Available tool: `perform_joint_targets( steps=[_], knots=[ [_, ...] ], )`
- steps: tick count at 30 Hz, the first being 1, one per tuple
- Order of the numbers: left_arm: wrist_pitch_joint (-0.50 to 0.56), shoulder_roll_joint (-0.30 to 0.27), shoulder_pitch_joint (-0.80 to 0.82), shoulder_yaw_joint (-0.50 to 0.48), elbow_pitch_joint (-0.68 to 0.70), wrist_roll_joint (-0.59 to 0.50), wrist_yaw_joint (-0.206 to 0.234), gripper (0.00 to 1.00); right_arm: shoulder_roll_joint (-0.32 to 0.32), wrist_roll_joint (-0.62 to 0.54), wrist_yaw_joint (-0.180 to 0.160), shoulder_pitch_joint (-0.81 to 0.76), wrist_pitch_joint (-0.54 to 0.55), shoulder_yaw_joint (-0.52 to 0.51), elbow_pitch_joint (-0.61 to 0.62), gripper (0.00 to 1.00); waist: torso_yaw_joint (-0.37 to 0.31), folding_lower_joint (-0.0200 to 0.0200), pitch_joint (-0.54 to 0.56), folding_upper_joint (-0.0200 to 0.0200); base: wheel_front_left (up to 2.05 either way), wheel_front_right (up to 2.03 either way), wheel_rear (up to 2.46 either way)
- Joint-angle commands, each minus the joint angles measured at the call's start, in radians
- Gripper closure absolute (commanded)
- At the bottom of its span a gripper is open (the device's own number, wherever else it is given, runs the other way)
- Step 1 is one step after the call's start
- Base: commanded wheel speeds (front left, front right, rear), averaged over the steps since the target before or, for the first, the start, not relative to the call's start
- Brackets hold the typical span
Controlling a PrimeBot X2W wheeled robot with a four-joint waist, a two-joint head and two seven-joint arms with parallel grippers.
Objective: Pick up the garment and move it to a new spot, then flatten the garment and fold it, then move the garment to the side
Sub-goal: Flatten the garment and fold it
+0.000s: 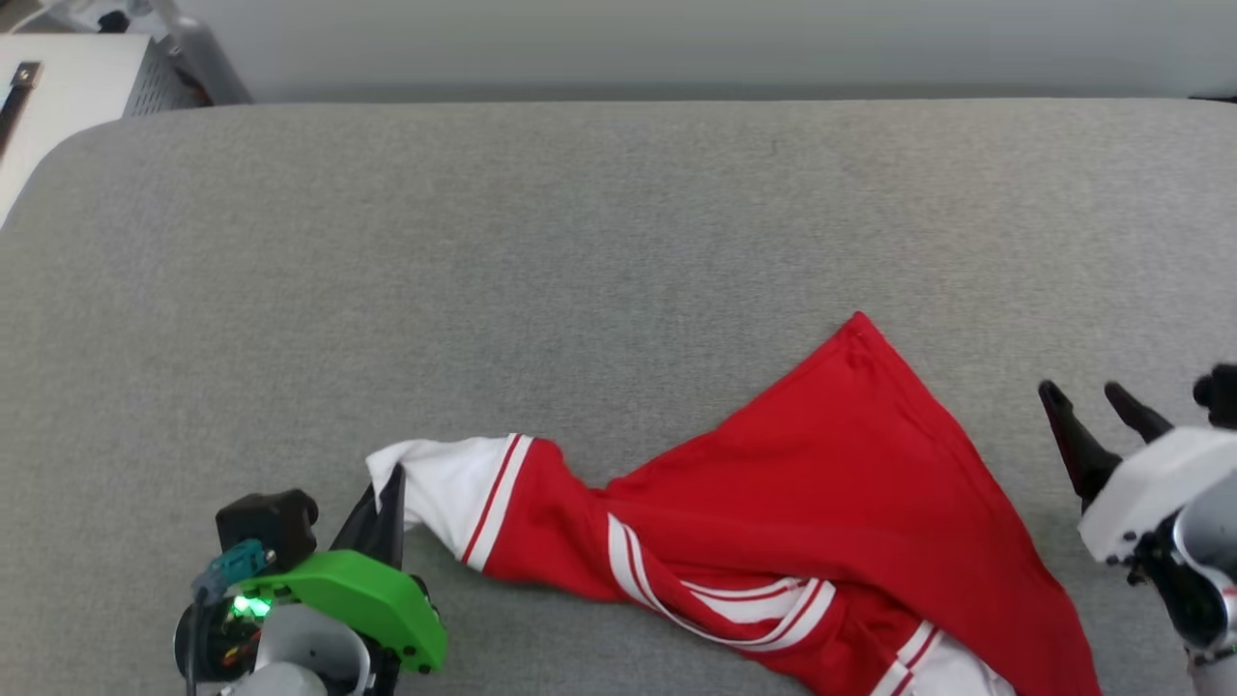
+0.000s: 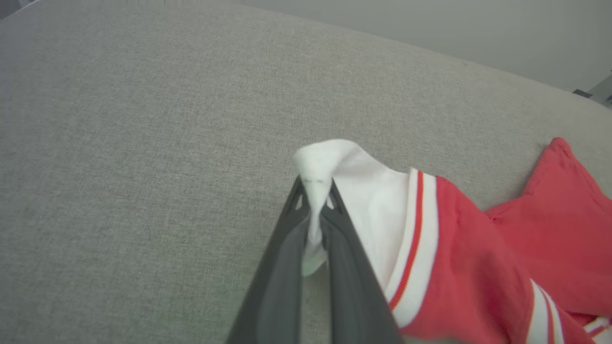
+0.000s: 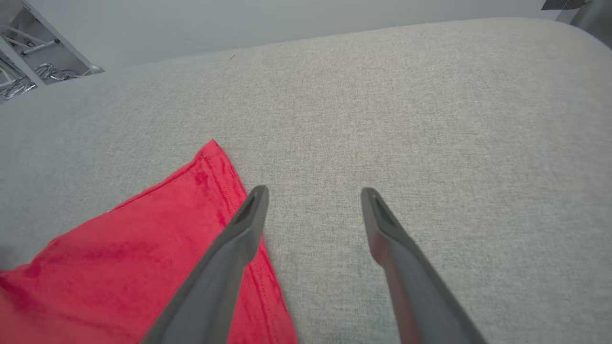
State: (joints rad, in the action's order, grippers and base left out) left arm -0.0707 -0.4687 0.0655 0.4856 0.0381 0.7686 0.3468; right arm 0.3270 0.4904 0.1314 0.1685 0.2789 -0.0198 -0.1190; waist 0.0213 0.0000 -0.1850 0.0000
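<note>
The garment (image 1: 821,503) is a red jersey with white, red-striped sleeve ends, lying bunched across the near part of the grey table. My left gripper (image 1: 391,478) is shut on the white end of its left sleeve (image 2: 354,186); in the left wrist view the cloth is pinched between my fingertips (image 2: 297,198). My right gripper (image 1: 1087,394) stands open just right of the garment's red hem corner (image 3: 210,157), with nothing between its fingers (image 3: 251,210), above bare table. Any print on the garment is hidden.
The grey fabric table (image 1: 580,242) stretches wide behind and to both sides of the garment. A white unit with a perforated metal side (image 1: 77,87) stands beyond the far left corner. Metal shelving (image 3: 28,71) shows past the table's edge.
</note>
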Motion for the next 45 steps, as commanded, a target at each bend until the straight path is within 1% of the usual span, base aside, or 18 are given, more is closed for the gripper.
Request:
perform_joint_targets(
  steps=[1,4,9,13,16,22,25,30,31,32,33,39,45],
  knots=[
    [-0.005,0.007,0.027,0.005,0.004,-0.016,-0.001,1.00,0.025,0.020,-0.001,0.044,0.017,0.034,-0.021,0.00,0.041,0.0000,-0.031,0.0000,0.00,0.00,0.00],
    [-0.001,0.015,0.052,0.019,0.012,-0.029,-0.003,1.00,0.082,0.059,-0.001,0.119,0.080,0.089,-0.070,0.00,0.067,0.0000,-0.047,0.0000,0.00,0.00,0.00],
    [0.001,0.030,0.096,0.043,0.012,-0.046,-0.018,1.00,0.177,0.167,-0.001,0.252,0.266,0.212,-0.126,0.00,0.113,0.0000,-0.081,0.0000,0.00,0.00,0.00],
    [-0.009,0.044,0.126,0.050,0.004,-0.053,-0.028,1.00,0.223,0.236,-0.001,0.329,0.398,0.306,-0.135,0.00,0.145,0.0000,-0.110,0.0000,0.00,0.00,0.00],
    [-0.018,0.054,0.144,0.055,-0.004,-0.057,-0.036,1.00,0.245,0.262,-0.001,0.377,0.444,0.373,-0.138,0.00,0.161,0.0000,-0.129,0.0000,0.00,0.00,0.00],
    [-0.028,0.073,0.169,0.070,-0.022,-0.061,-0.050,1.00,0.277,0.305,-0.001,0.441,0.471,0.496,-0.176,0.00,0.185,0.0000,-0.166,0.0000,0.00,0.00,0.00],
    [-0.035,0.080,0.176,0.073,-0.031,-0.061,-0.055,1.00,0.289,0.330,-0.001,0.442,0.500,0.548,-0.213,0.00,0.192,0.0000,-0.179,0.0000,0.00,0.00,0.00],
    [-0.044,0.089,0.180,0.076,-0.048,-0.057,-0.059,1.00,0.296,0.387,-0.001,0.420,0.596,0.610,-0.270,0.00,0.198,0.0000,-0.185,0.0000,0.00,0.00,0.00],
    [-0.045,0.090,0.180,0.076,-0.050,-0.056,-0.060,1.00,0.295,0.395,-0.001,0.420,0.601,0.618,-0.269,0.52,0.198,0.0000,-0.185,0.0000,0.00,0.00,0.00],
    [-0.046,0.091,0.180,0.076,-0.053,-0.055,-0.061,1.00,0.294,0.404,-0.001,0.419,0.606,0.625,-0.271,0.98,0.198,0.0000,-0.183,0.0000,0.00,0.00,0.00],
    [-0.046,0.091,0.180,0.076,-0.056,-0.054,-0.061,1.00,0.294,0.410,-0.001,0.420,0.610,0.630,-0.272,1.00,0.198,0.0000,-0.181,0.0000,0.00,0.00,0.00],
    [-0.052,0.083,0.179,0.069,-0.065,-0.048,-0.063,1.00,0.298,0.432,-0.001,0.460,0.566,0.631,-0.259,1.00,0.190,0.0000,-0.159,0.0000,0.00,0.00,0.00],
    [-0.041,0.037,0.219,0.061,-0.052,-0.076,-0.066,1.00,0.306,0.424,-0.001,0.527,0.462,0.591,-0.262,1.00,0.167,0.0000,-0.118,0.0000,0.00,0.00,0.00]
  ],
)
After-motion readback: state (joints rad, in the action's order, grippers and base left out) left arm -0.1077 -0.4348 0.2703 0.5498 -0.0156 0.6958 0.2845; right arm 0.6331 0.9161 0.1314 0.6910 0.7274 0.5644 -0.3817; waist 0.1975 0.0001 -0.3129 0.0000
